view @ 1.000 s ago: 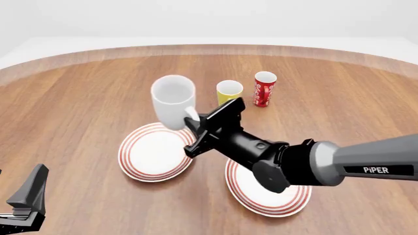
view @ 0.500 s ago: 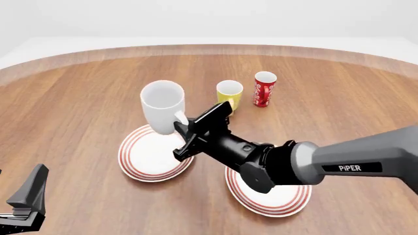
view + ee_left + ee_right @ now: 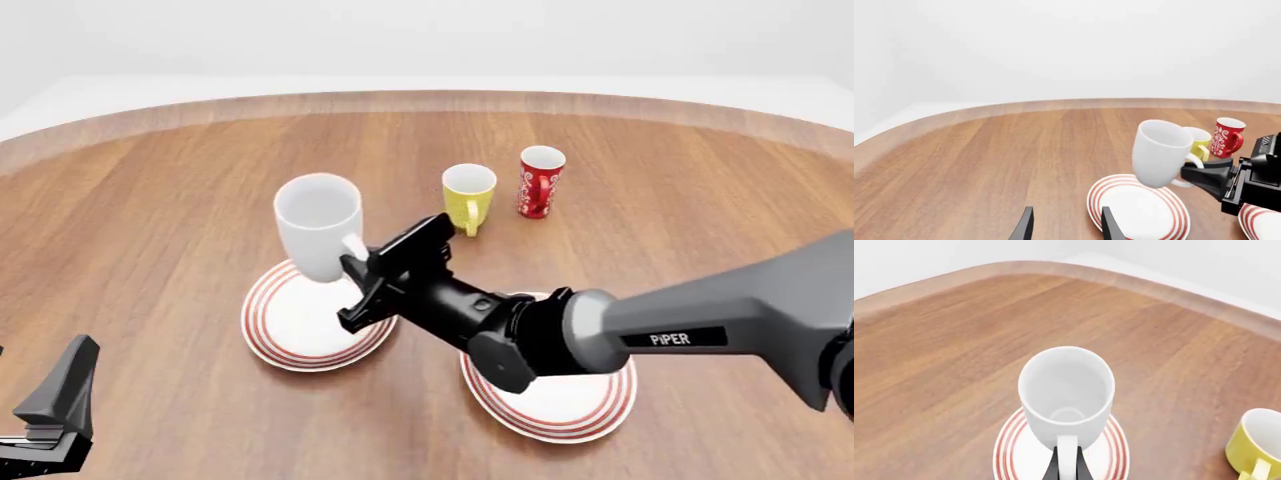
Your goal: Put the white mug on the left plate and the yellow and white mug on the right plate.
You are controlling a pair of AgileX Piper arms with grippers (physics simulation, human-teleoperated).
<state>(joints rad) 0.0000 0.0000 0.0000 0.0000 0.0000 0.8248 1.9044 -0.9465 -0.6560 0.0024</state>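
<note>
Nearest the camera, the left pincer (image 3: 47, 420) idles at the near edge of the wooden surface (image 3: 160, 200), its two fingers spread and grasping nothing; it is well apart from the left plate (image 3: 287, 335).

Next out, the right plate (image 3: 587, 405) lies bare just beside the left plate, partly covered in the front view by the right arm that reaches across it.

The right pincer (image 3: 360, 268) is clenched on the loop handle of the white mug (image 3: 318, 225). The mug hangs upright, mouth up, over the left plate. The left wrist view shows a gap between the mug's base and the plate, so it is not yet set down.

Farther from the left plate, the yellow and white mug (image 3: 469, 195) stands upright on the surface, untouched, with a red cup with white lettering (image 3: 539, 181) just beside it.

Judged from this, neither half of the task is finished. The first mug is held over its plate and needs lowering and release. After that the yellow and white mug must be fetched and carried to the right plate.
</note>
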